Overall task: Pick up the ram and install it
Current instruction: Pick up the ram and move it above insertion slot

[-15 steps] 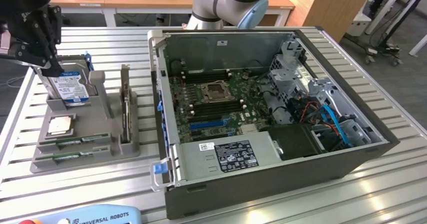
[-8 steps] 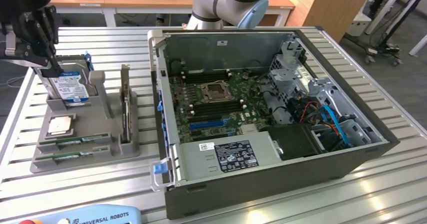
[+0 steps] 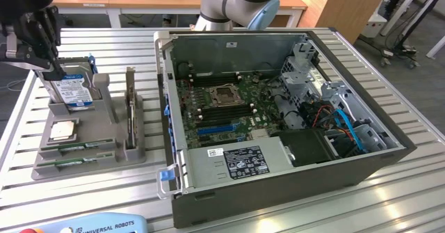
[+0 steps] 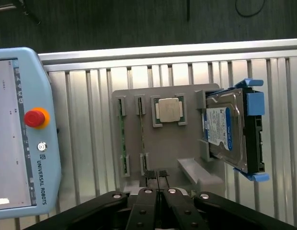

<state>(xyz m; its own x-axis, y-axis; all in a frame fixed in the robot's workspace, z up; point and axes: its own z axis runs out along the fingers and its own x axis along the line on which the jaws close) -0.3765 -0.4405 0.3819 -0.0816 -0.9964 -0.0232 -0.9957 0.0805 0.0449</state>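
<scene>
Two ram sticks, thin green boards, lie side by side in slots of a grey holder (image 3: 97, 165): one ram stick (image 3: 76, 147) and the other (image 3: 75, 161), near the holder's front end. In the wrist view the same sticks (image 4: 122, 136) (image 4: 141, 136) sit beside each other. My gripper (image 3: 41, 66) hangs high over the holder's far end, above the hard drive, well apart from the sticks. In the wrist view its fingertips (image 4: 158, 176) meet with nothing between them.
A square silver processor (image 3: 64, 130) and a blue-labelled hard drive (image 3: 73, 89) share the holder, with an upright card (image 3: 130, 108) beside them. The open computer case (image 3: 389, 155) with its motherboard (image 3: 222, 100) lies to the exterior view's right. A teach pendant (image 3: 90, 225) rests at the table's front edge.
</scene>
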